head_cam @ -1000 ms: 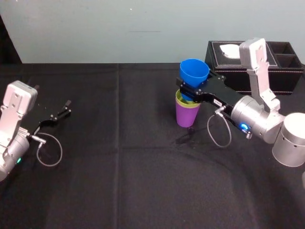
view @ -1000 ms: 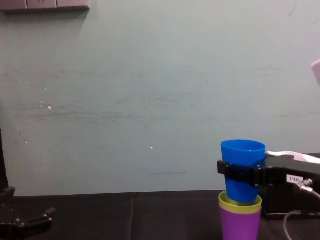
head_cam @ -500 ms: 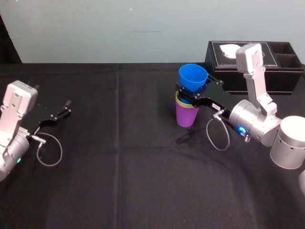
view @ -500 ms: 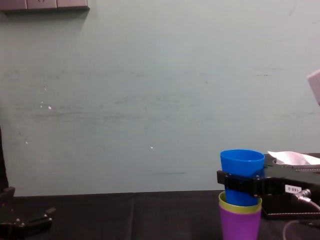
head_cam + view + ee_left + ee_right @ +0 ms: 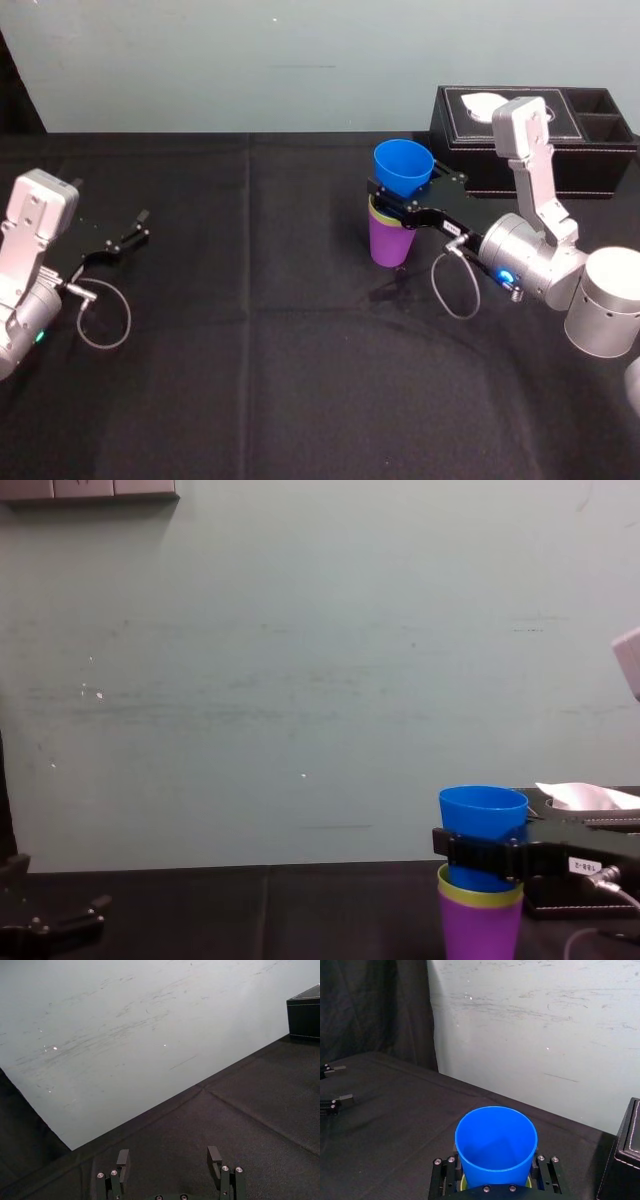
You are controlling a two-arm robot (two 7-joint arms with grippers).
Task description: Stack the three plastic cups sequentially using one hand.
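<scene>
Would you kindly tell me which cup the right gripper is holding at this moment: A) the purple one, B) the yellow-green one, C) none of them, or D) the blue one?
D: the right gripper is clamped around the blue cup, which sits partly inside the yellow-green cup nested in the purple cup.

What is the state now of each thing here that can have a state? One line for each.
blue cup: upright, empty, lower part inside the yellow-green cup.
yellow-green cup: upright, nested in the purple cup, rim showing.
purple cup: upright, bottom of the stack.
right gripper: shut on the blue cup.
left gripper: open, empty, parked at the left.
tissue box: tissue sticking out on top.
</scene>
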